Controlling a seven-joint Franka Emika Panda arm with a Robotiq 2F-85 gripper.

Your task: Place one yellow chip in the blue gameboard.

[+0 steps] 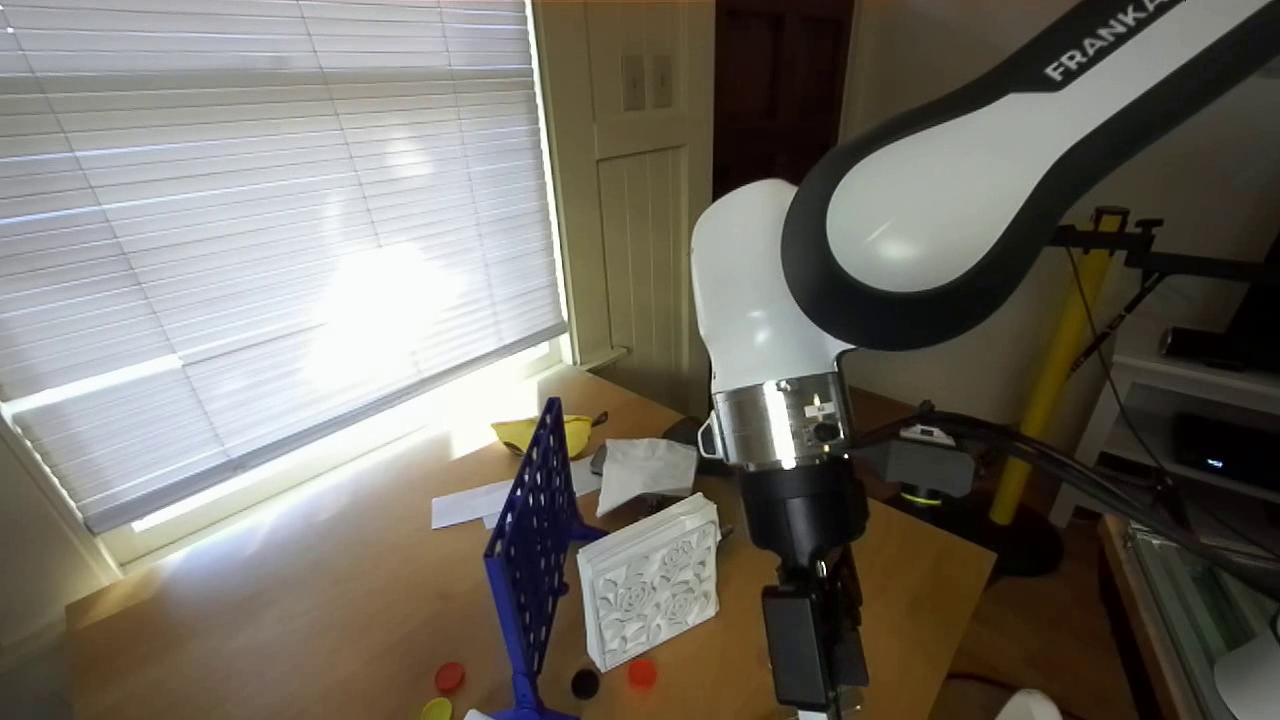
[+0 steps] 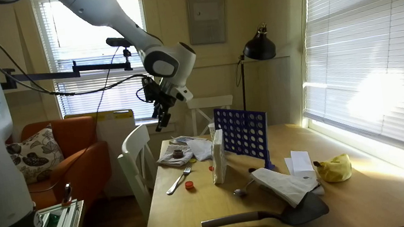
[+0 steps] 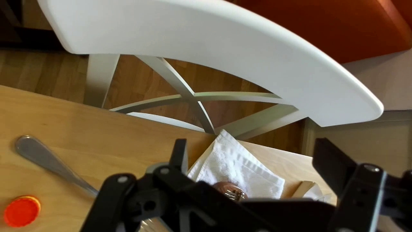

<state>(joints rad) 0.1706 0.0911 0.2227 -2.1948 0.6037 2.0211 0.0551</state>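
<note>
The yellow chip we would go for lies flat on the table, left of centre in an exterior view, just beyond the tines of the fork. What looks like a further yellow chip shows in an exterior view, cut off by the bottom edge, near the foot of the blue gameboard. We judge the step in hand to be the approach, and we favour the chip by the fork, since it seems closer to the gripper.

To do this well, we should come straight down over the chip, keep clear of the fork, and lower until the tips all but meet the wood, as the disc looks thin. A light pinch across its diameter should let us turn it on edge and line it up with the board's top. We also want enough height to pass the white carved box standing upright beside the board.

As for the pincer, its fingers stand wide apart, one near the centre and one toward the right of the wrist view. Nothing sits between them and we see nothing touching them; the folded white cloth shows through the gap, lower down. The white chair fills the top of that view, so we should mind its back. We cannot make out a yellow chip there; the gripper's own linkage may hide it.
</note>
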